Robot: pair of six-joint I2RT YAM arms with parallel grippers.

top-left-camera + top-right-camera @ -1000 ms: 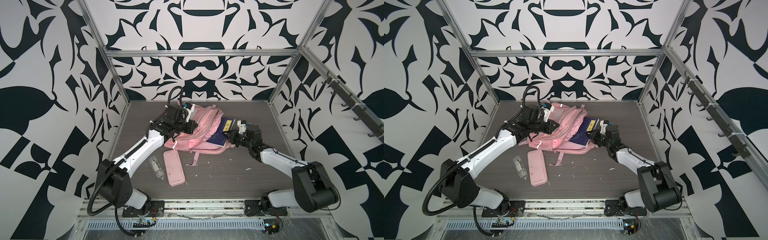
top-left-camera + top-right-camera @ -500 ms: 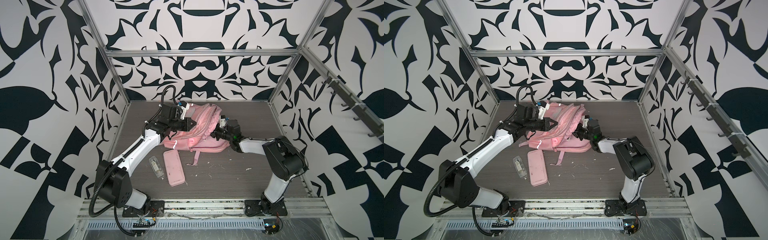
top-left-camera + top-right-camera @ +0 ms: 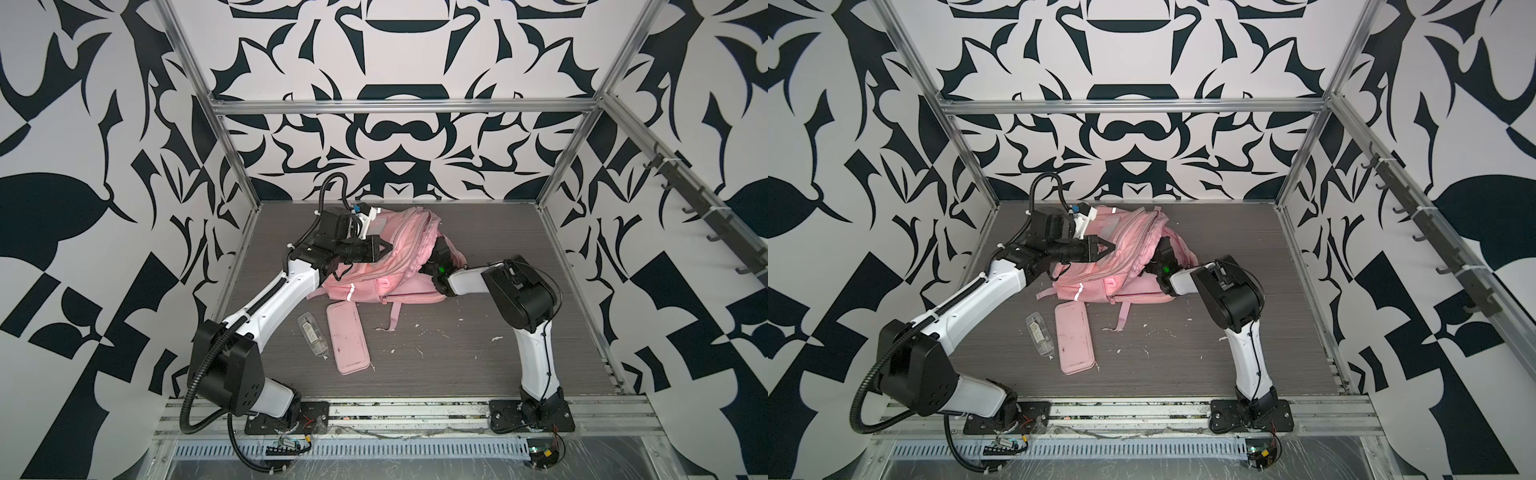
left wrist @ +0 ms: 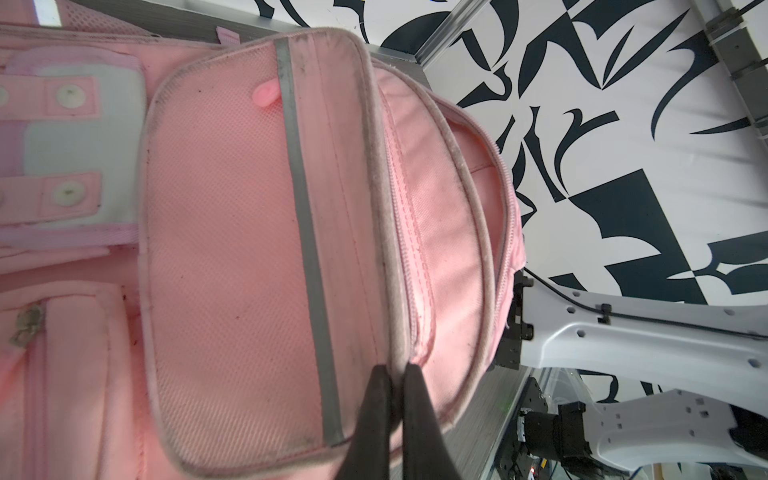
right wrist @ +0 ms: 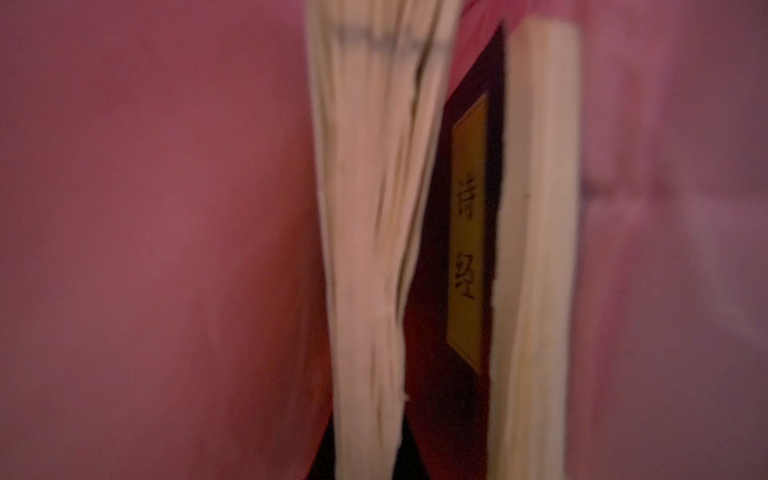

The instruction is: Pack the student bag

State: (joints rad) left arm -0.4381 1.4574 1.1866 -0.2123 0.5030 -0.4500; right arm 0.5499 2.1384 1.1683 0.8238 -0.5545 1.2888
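reaching deeper than before, right gripper (image 5: 365, 457) pinches a cream-paged book (image 5: 361, 249), one of two, inside the single soft pink fabric student bag (image 3: 374, 282). left gripper (image 4: 397, 370) clamps its zipper rim (image 4: 388, 291).

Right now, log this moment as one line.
left gripper: shut on student bag rim | right gripper: inside bag, shut on book | pencil case, clear bottle: on table

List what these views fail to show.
Right gripper: buried in the student bag in both top views; its wrist view cuts off all but dark fingertips.
Book: right wrist view, blurred; the yellow label beside it hard to read.
Bottle print: both top views, too small.
Student bag's inside: top views, covered by its own fabric.
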